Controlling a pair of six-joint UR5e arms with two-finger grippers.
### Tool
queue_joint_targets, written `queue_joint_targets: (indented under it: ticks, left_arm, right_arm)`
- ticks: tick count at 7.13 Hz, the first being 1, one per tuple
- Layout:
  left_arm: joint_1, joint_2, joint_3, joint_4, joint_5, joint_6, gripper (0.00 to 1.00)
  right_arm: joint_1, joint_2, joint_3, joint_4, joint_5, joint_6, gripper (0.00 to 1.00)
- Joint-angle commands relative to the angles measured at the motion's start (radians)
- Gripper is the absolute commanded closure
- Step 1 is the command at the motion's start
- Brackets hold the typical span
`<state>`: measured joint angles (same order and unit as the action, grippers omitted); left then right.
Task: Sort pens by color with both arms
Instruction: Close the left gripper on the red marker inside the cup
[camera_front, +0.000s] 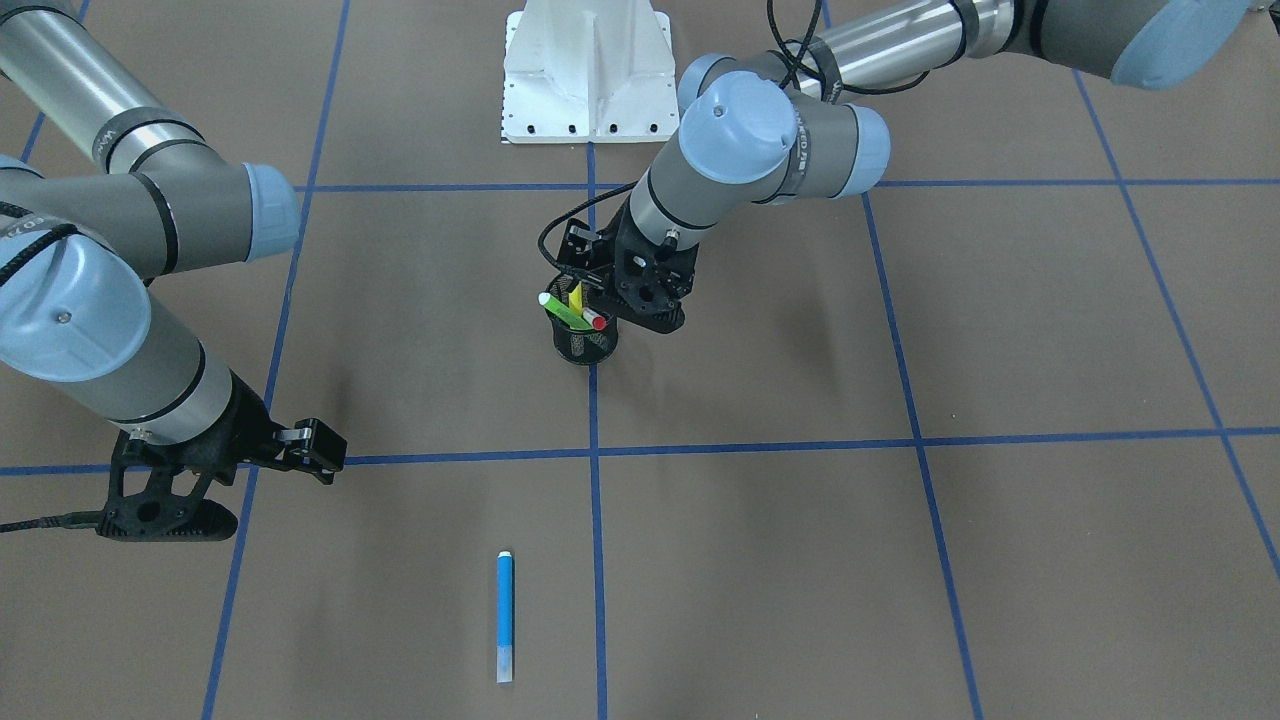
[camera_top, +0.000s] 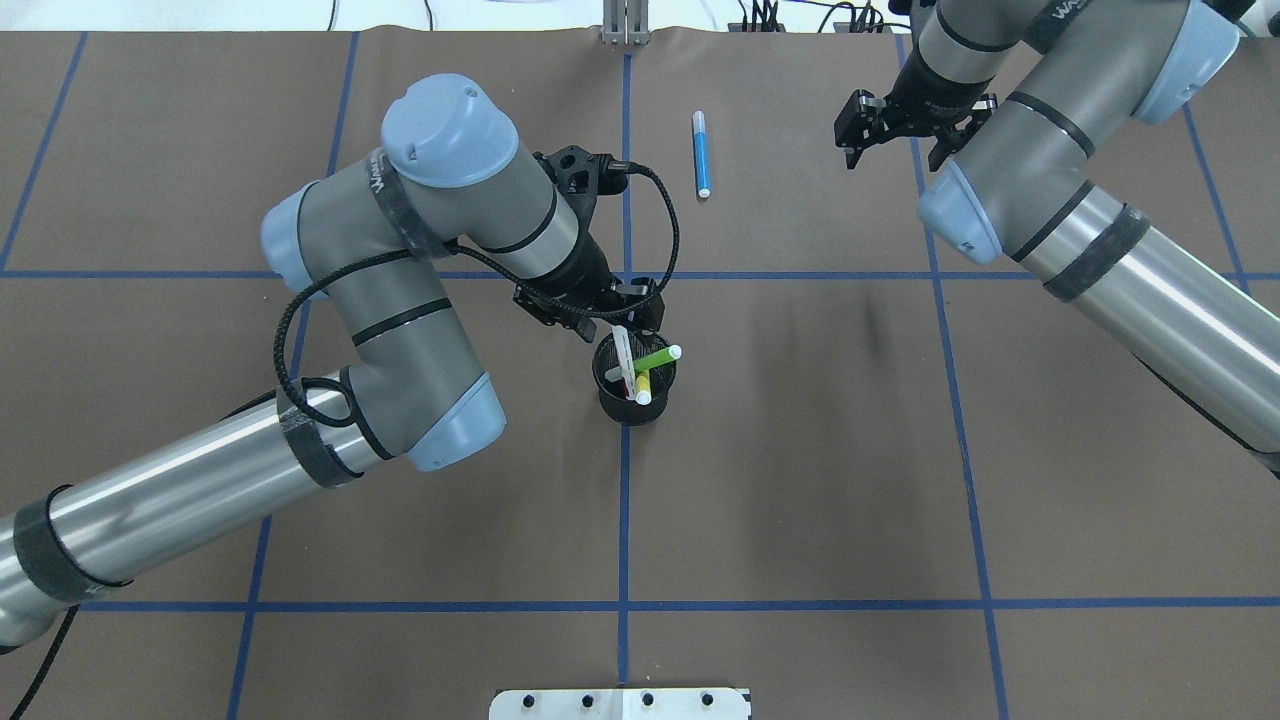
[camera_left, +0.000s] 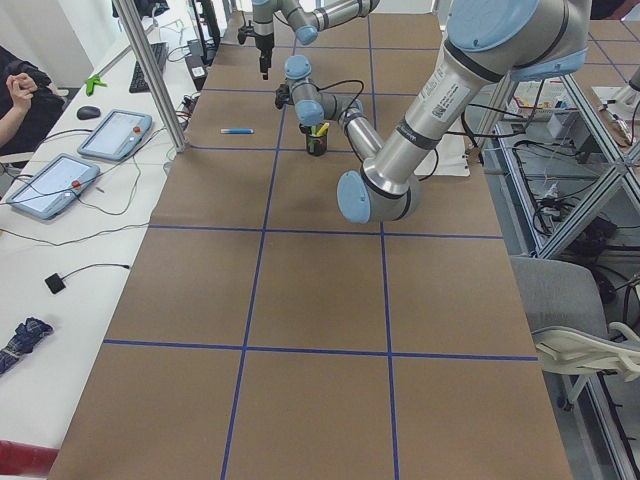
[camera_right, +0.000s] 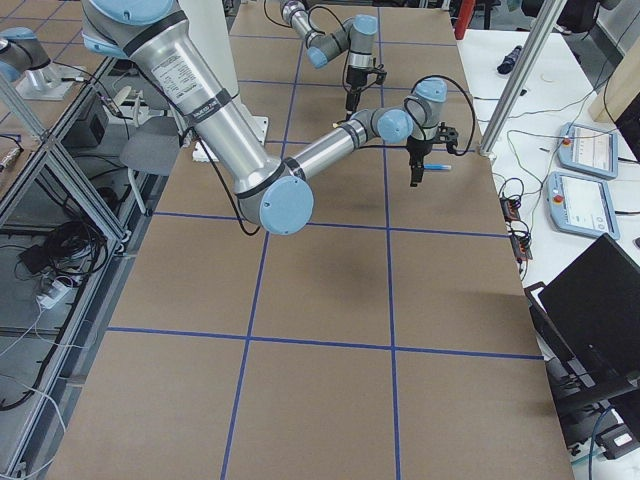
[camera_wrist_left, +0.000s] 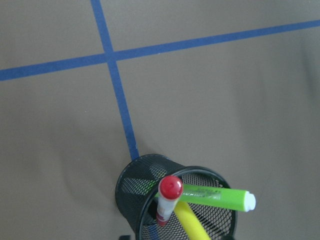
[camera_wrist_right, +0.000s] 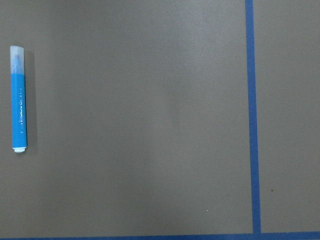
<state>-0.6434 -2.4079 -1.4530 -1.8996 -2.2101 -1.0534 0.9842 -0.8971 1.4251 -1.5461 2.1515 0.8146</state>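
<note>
A black mesh cup (camera_top: 620, 405) stands at the table's middle and holds the green pen (camera_top: 655, 358), the yellow pen (camera_top: 643, 388) and the red pen with a white label (camera_top: 624, 355). My left gripper (camera_top: 598, 322) hangs just over the cup's far rim, open, holding nothing. The left wrist view looks down on the cup (camera_wrist_left: 132, 182), the red pen's cap (camera_wrist_left: 170, 189) and the green pen (camera_wrist_left: 215, 196). The blue pen (camera_top: 701, 155) lies flat on the far side of the table. My right gripper (camera_top: 893, 155) is open and empty, to the blue pen's right, apart from it.
The white base mount (camera_front: 588, 70) sits at the robot's edge. Blue tape lines (camera_top: 625, 500) divide the brown table into squares. In the exterior left view, a side table with tablets (camera_left: 115, 135), cables and an aluminium post (camera_left: 150, 70) stands beyond the far edge.
</note>
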Motion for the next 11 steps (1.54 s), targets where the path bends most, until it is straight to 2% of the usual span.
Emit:
queue_joint_targets:
  ticks: [1, 3, 5, 6, 8, 9, 11]
  left_arm:
    - [-0.021, -0.147, 0.103, 0.171, -0.005, -0.013, 0.31]
    - [-0.05, -0.186, 0.112, 0.325, -0.054, 0.032, 0.32]
    - [-0.05, -0.212, 0.117, 0.472, -0.056, 0.079, 0.32]
    - [-0.05, -0.215, 0.155, 0.473, -0.06, 0.079, 0.36]
    - [-0.05, -0.235, 0.21, 0.467, -0.057, 0.082, 0.36]
    - [-0.048, -0.235, 0.212, 0.464, -0.057, 0.082, 0.36]
    - [-0.045, -0.234, 0.212, 0.464, -0.059, 0.082, 0.44]
  right_arm:
    - [0.001, -0.005, 0.0, -0.003, 0.001, -0.009, 0.0]
    - [0.001, -0.016, 0.0, -0.003, 0.002, -0.014, 0.0]
    - [-0.001, -0.025, 0.0, -0.003, 0.004, -0.017, 0.0]
    - [-0.013, -0.035, 0.0, -0.002, 0.004, -0.017, 0.0]
    - [-0.013, -0.039, -0.002, -0.005, 0.019, -0.026, 0.0]
    - [-0.013, -0.043, -0.002, -0.005, 0.043, -0.031, 0.0]
    - [-0.01, -0.042, -0.002, -0.005, 0.045, -0.032, 0.0]
